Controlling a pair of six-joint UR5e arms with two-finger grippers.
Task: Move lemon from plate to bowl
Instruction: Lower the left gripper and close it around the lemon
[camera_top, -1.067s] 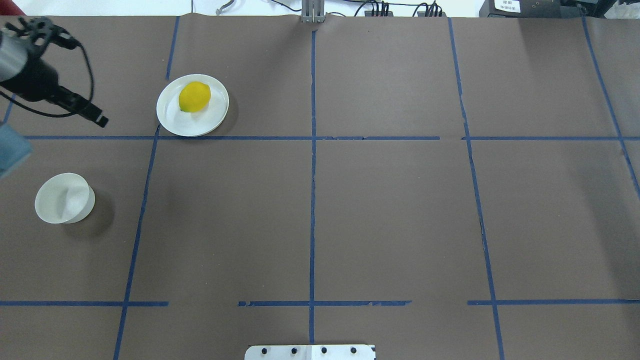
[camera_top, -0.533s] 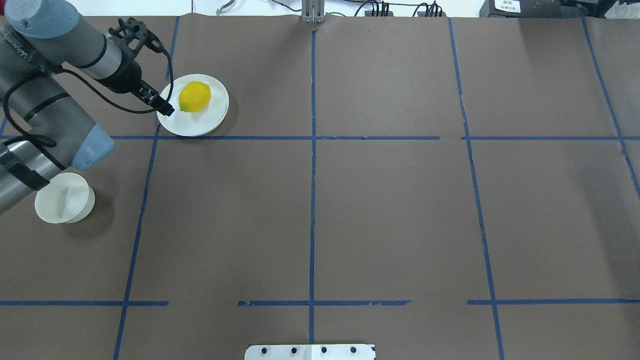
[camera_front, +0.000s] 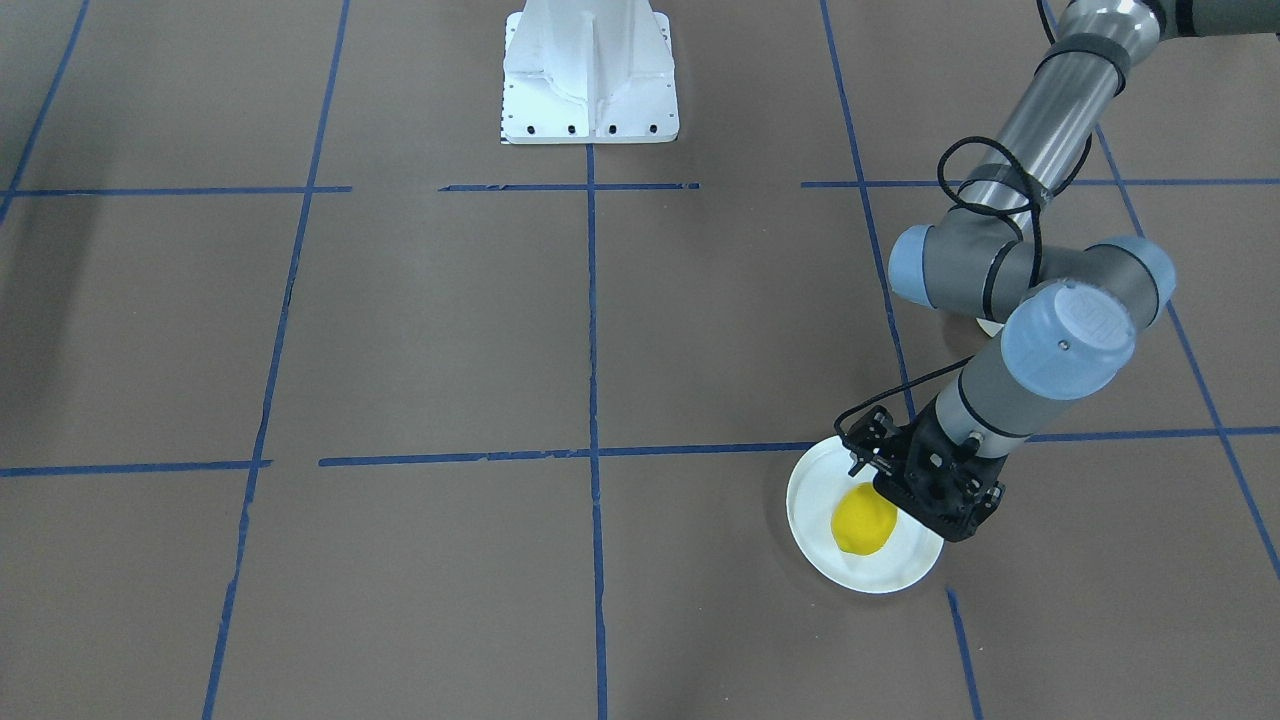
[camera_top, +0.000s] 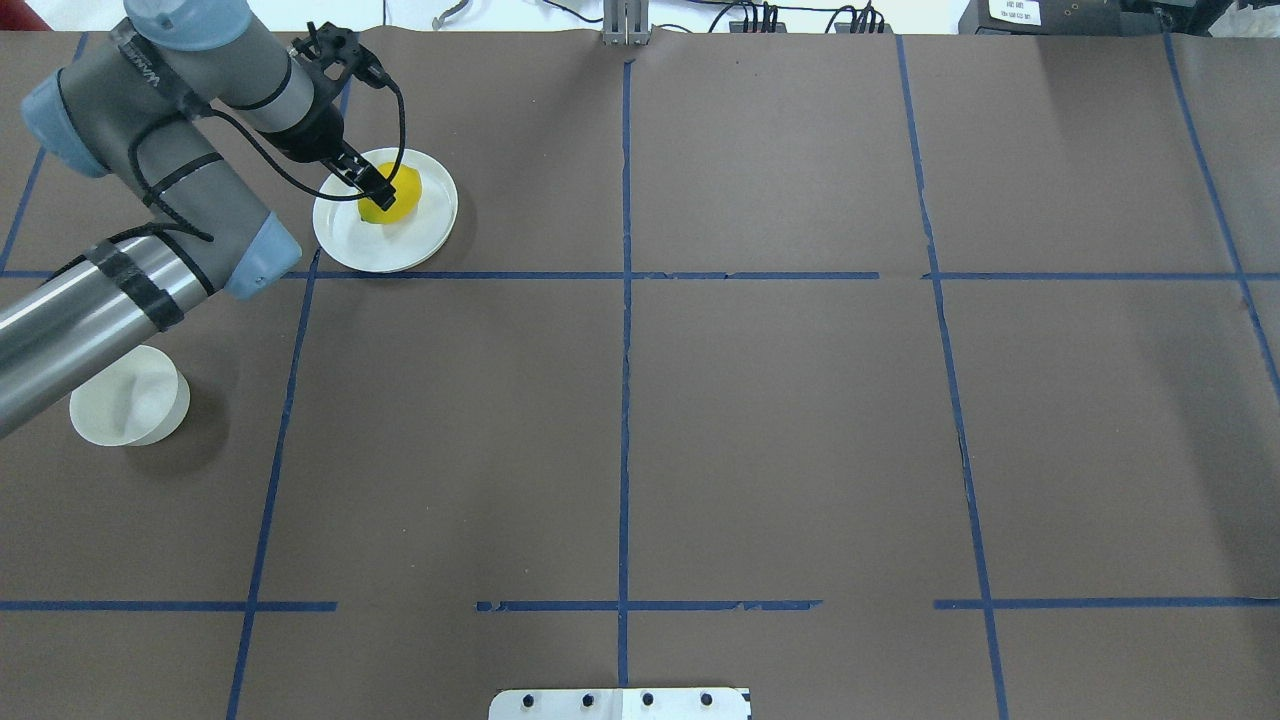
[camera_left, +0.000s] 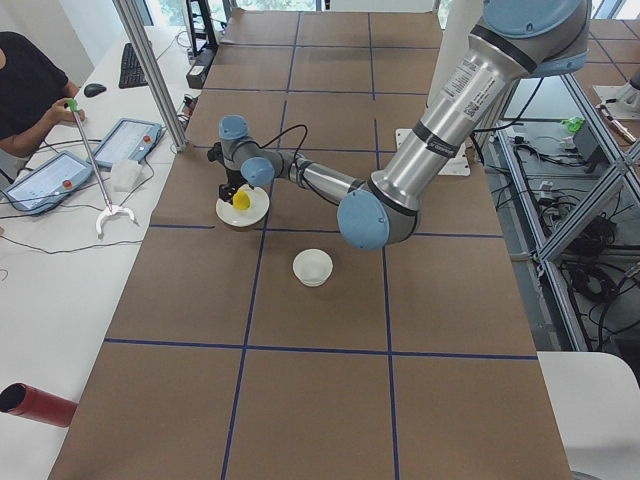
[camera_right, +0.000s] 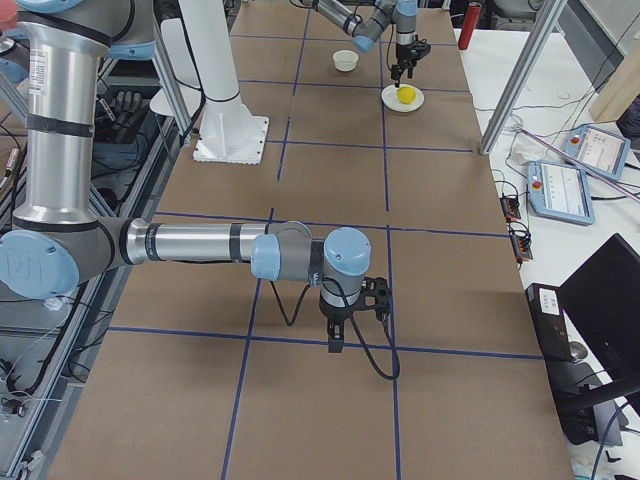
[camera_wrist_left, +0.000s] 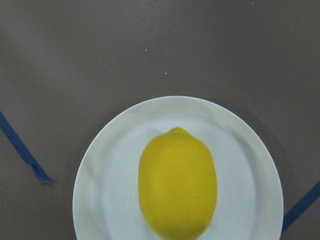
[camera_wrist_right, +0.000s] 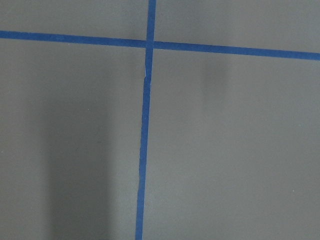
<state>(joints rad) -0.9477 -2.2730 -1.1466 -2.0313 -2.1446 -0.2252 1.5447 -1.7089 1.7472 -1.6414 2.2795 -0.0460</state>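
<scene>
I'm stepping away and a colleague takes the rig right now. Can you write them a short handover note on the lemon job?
Left gripper: above the lemon, pointing down; whether it is open or shut cannot be told, and no grip shows.
Right gripper: parked high over bare table, far from the job; open or shut cannot be told.
Lemon: lies on the plate.
Bowl: empty, apart from the plate, nearer the robot and further to its left.
Done: the left arm's approach only.
Left: grasp the lemon, lift it, carry it to the bowl, release.
</scene>
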